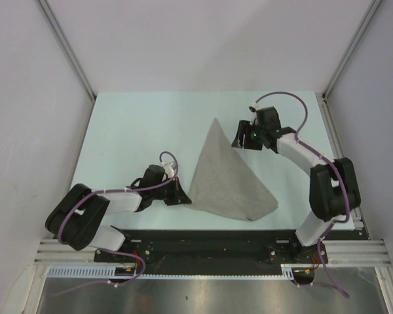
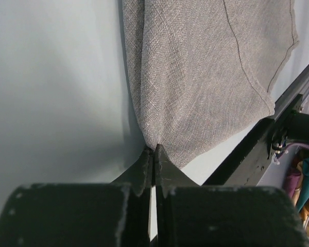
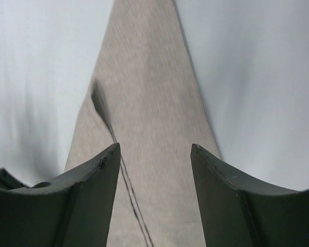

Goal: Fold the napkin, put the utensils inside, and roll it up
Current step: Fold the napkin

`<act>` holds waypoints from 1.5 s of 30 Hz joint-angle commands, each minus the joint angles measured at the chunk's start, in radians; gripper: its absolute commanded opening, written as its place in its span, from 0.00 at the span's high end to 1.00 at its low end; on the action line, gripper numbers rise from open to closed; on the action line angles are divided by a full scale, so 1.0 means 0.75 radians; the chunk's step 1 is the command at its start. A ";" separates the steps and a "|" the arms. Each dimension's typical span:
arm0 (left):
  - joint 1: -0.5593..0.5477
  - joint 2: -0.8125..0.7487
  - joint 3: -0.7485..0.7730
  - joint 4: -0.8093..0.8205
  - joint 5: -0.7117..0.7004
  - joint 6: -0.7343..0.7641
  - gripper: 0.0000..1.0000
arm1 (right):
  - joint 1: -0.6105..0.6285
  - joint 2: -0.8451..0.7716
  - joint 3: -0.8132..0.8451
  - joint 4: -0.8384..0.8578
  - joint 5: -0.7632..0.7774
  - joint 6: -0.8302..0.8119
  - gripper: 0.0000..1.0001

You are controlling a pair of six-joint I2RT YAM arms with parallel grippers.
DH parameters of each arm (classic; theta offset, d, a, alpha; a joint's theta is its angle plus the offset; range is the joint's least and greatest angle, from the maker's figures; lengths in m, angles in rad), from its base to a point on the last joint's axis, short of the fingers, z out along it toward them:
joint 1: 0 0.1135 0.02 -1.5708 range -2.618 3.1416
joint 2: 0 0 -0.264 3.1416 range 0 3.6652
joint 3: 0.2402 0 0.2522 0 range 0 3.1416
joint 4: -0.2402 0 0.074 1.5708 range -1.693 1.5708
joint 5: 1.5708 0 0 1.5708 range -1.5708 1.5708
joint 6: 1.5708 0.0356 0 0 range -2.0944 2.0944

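The light-grey napkin (image 1: 226, 173) lies on the table in a rough triangle, its point toward the back. My left gripper (image 1: 183, 196) is shut on its near-left corner; in the left wrist view the cloth (image 2: 206, 77) puckers into the closed tips of that gripper (image 2: 154, 149). My right gripper (image 1: 241, 140) is open at the napkin's upper right edge. The right wrist view shows the grey cloth (image 3: 149, 103) with a dark hem line running under and between the spread tips of the right gripper (image 3: 155, 149), which touch nothing that I can see. The utensils are out of view.
The pale table (image 1: 131, 131) is closed in by white walls on the left, right and back. A black rail (image 1: 203, 239) runs along the near edge, just beyond the napkin's near corner, and the same rail (image 2: 257, 149) shows in the left wrist view.
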 commanded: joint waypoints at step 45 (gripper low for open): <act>0.430 -0.547 0.788 -0.931 -0.186 0.568 0.00 | 0.118 1.289 1.477 -0.214 0.022 -0.346 0.61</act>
